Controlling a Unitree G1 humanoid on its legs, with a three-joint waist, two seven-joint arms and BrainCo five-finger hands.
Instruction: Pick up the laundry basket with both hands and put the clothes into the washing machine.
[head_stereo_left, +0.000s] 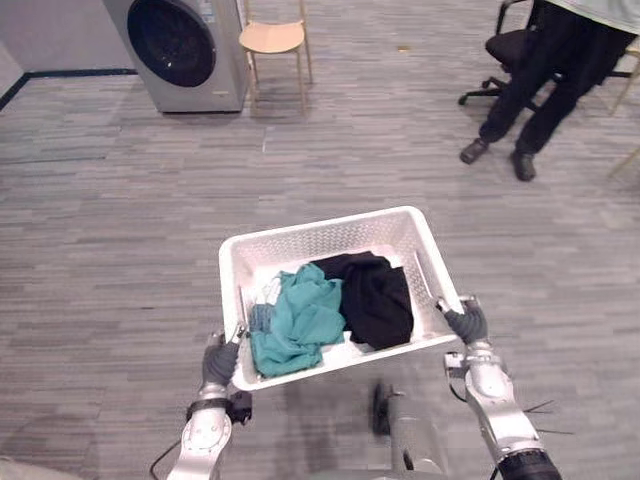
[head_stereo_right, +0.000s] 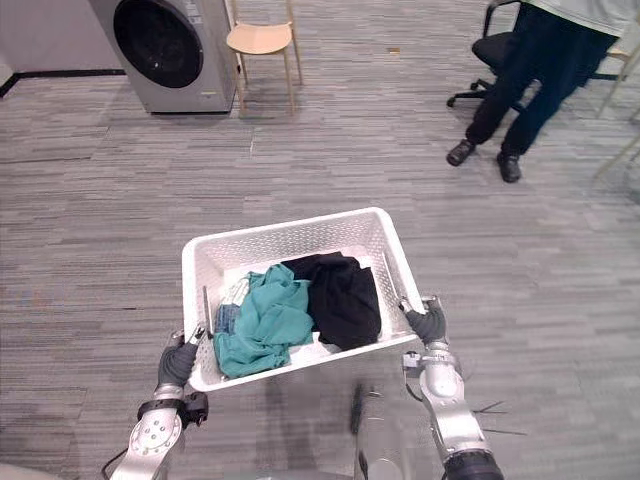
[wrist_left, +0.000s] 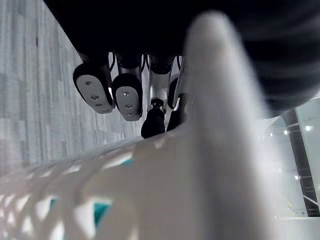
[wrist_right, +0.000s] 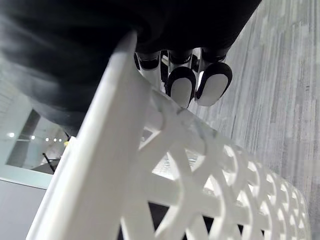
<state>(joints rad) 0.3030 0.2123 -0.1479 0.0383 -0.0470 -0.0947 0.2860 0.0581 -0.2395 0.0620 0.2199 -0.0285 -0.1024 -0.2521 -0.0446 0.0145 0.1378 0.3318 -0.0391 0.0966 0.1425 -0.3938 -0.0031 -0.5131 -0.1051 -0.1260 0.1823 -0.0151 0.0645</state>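
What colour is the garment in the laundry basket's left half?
It is a teal garment, beside a black garment; clearest in the left eye view.

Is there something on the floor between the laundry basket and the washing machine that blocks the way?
Nothing visible does: only open floor lies between the laundry basket and the washing machine. The chair stands beside the machine, to its right.

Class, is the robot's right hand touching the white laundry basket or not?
Touching. The left eye view shows the right hand clamped on the rim of the laundry basket; the right wrist view shows its fingers curled over it.
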